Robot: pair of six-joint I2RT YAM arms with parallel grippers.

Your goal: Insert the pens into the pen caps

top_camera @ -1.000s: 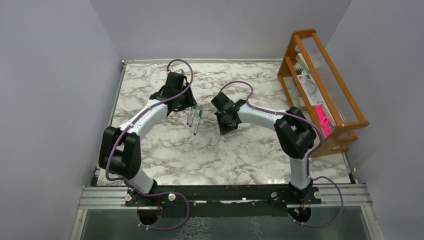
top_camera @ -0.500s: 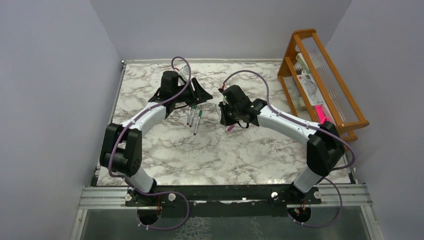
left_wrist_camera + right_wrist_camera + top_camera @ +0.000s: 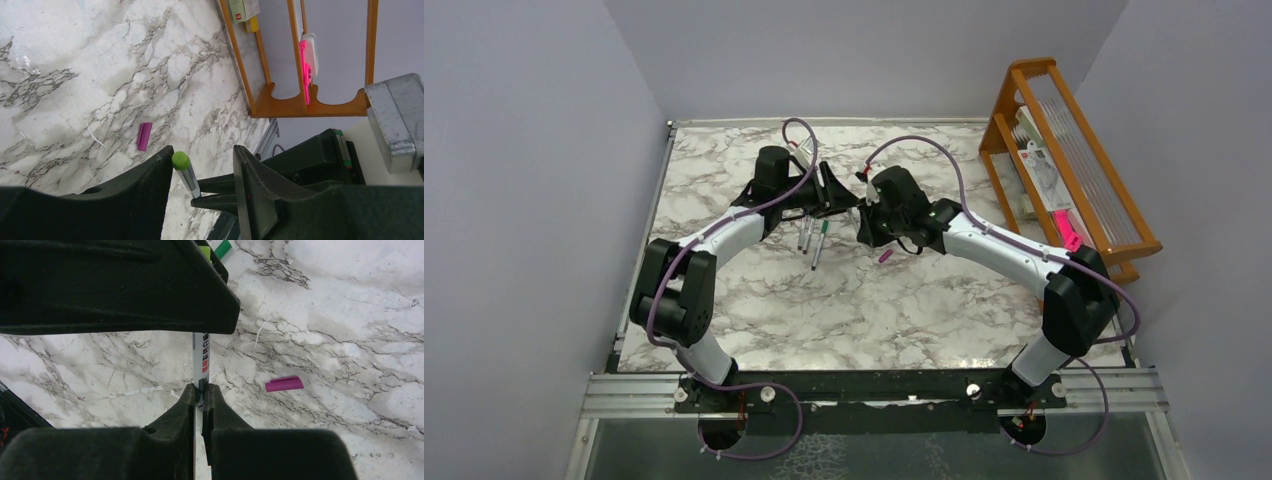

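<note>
My right gripper (image 3: 862, 222) is shut on a silver pen (image 3: 201, 357) with red print, holding it near its lower end. In the left wrist view the pen's round green end (image 3: 181, 160) sticks up between my left gripper's (image 3: 202, 156) open fingers and rests against the left finger (image 3: 150, 180). In the top view the left gripper (image 3: 839, 195) meets the right one above the table's middle back. A magenta cap (image 3: 885, 256) lies loose on the marble; it also shows in both wrist views (image 3: 144, 136) (image 3: 284, 384). Other pens (image 3: 815, 240) lie on the table beside the left arm.
An orange wooden rack (image 3: 1074, 170) stands at the right edge, holding packets and a bright pink object (image 3: 1072, 240); it shows in the left wrist view too (image 3: 260, 75). A green piece (image 3: 222, 249) lies on the marble beyond the left gripper.
The right gripper has lifted the pen off the table. The left gripper has swung right to meet it. The magenta cap now lies uncovered.
</note>
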